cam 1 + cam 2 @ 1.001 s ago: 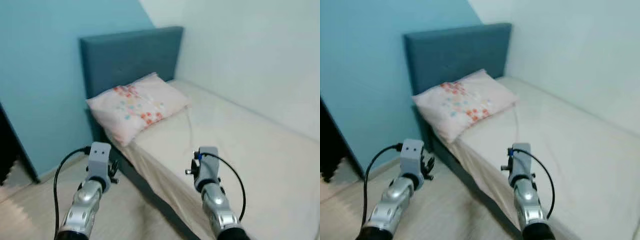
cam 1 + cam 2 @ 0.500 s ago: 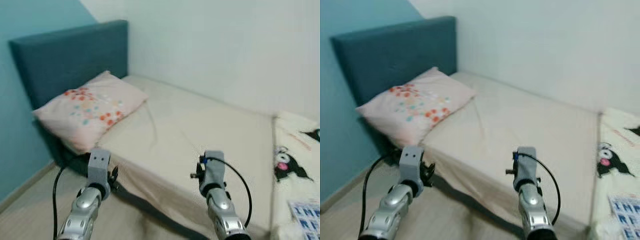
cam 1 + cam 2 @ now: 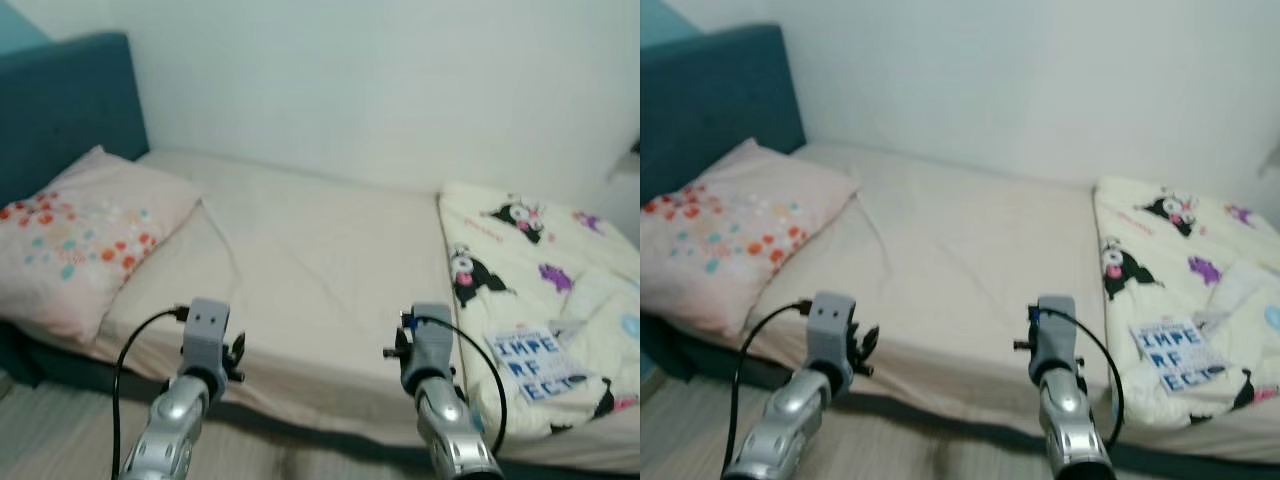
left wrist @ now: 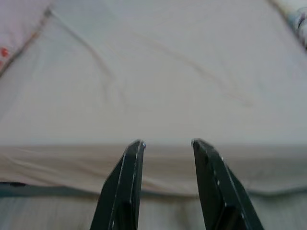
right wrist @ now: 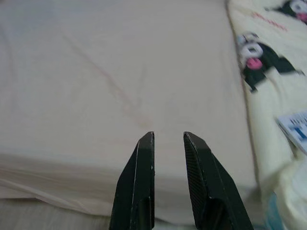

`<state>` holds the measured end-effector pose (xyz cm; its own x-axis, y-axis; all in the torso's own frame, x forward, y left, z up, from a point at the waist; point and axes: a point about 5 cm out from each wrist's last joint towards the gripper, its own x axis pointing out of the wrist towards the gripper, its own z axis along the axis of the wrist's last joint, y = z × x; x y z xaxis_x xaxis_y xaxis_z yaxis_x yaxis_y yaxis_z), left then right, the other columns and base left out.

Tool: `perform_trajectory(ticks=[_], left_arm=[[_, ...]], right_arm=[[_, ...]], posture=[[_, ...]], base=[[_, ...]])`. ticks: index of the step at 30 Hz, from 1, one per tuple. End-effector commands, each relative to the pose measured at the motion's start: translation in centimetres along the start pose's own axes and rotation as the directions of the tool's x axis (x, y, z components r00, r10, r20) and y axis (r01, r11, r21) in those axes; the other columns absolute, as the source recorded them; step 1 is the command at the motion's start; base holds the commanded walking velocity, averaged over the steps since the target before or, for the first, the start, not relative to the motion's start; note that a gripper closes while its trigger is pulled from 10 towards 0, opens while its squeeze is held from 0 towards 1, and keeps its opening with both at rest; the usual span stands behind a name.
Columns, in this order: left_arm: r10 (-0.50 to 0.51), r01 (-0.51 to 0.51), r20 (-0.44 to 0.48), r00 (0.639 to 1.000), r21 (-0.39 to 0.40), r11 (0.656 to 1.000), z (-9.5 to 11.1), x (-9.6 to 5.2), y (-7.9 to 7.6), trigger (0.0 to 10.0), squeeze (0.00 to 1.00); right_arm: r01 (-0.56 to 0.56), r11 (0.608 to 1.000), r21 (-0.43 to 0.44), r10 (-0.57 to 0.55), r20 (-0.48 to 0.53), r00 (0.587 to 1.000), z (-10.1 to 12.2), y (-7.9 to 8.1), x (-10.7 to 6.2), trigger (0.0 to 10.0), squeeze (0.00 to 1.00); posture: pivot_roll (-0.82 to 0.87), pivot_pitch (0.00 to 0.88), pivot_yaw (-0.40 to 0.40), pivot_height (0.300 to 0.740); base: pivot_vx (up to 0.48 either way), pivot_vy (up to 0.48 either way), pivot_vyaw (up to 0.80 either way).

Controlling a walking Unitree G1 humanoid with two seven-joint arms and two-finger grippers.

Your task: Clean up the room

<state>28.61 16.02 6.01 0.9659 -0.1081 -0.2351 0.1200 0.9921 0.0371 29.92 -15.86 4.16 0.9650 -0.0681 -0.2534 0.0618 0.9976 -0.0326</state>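
A bed with a beige sheet (image 3: 320,250) lies in front of me. A pale pillow with red and blue dots (image 3: 70,230) rests at its left end, by the blue headboard (image 3: 60,110). A cream blanket printed with cartoon figures (image 3: 540,300) is bunched on the bed's right part. Both arms are held out low before the near edge of the bed. My left gripper (image 4: 168,142) is open over the sheet's edge with nothing between its fingers. My right gripper (image 5: 168,134) is open too, with the blanket (image 5: 273,62) off to one side.
A white wall (image 3: 380,90) runs behind the bed. Pale wooden floor (image 3: 60,440) shows at the lower left, in front of the dark bed base (image 3: 700,360).
The view has swung to the right: the headboard and pillow slid to the left edge and the printed blanket came into view. Both arms keep the same pose.
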Motion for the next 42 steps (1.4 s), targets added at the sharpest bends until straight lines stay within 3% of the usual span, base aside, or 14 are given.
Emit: perform_trajectory(ticks=[1, 15, 33, 42], left_arm=[[-0.012, 0.012, 0.007, 1.000, 0.012, 1.000, 0.3, 0.1, -0.3, 10.0, 0.00], [-0.009, 0.009, 0.018, 1.000, -0.003, 1.000, 0.6, 0.1, -0.3, 10.0, 0.00], [0.012, -0.010, 0.071, 0.997, -0.029, 1.000, 1.5, -0.1, -0.2, 10.0, 0.00], [-0.009, 0.012, 0.083, 0.997, -0.039, 0.999, 1.7, -0.2, -0.5, 10.0, 0.00]], right_arm=[[0.018, 1.000, -0.008, -0.018, -0.010, 1.000, -0.1, -0.6, -0.1, 10.0, 0.00], [0.023, 1.000, -0.008, -0.023, -0.014, 1.000, -0.1, -0.9, -0.2, 10.0, 0.00], [-0.036, 0.999, -0.013, 0.036, 0.022, 0.999, 0.5, -0.1, -0.1, 10.0, 0.00], [-0.042, 0.999, -0.015, 0.043, 0.021, 0.999, 0.6, -0.1, -0.1, 10.0, 0.00]], posture=[[0.06, 0.000, -0.086, 0.726], [0.06, 0.000, -0.085, 0.726], [0.06, 0.000, -0.091, 0.726], [0.06, 0.000, -0.094, 0.726]], base=[[0.000, 0.000, -0.80], [0.000, 0.000, -0.80], [0.000, 0.000, 0.00], [0.290, 0.000, 0.00]])
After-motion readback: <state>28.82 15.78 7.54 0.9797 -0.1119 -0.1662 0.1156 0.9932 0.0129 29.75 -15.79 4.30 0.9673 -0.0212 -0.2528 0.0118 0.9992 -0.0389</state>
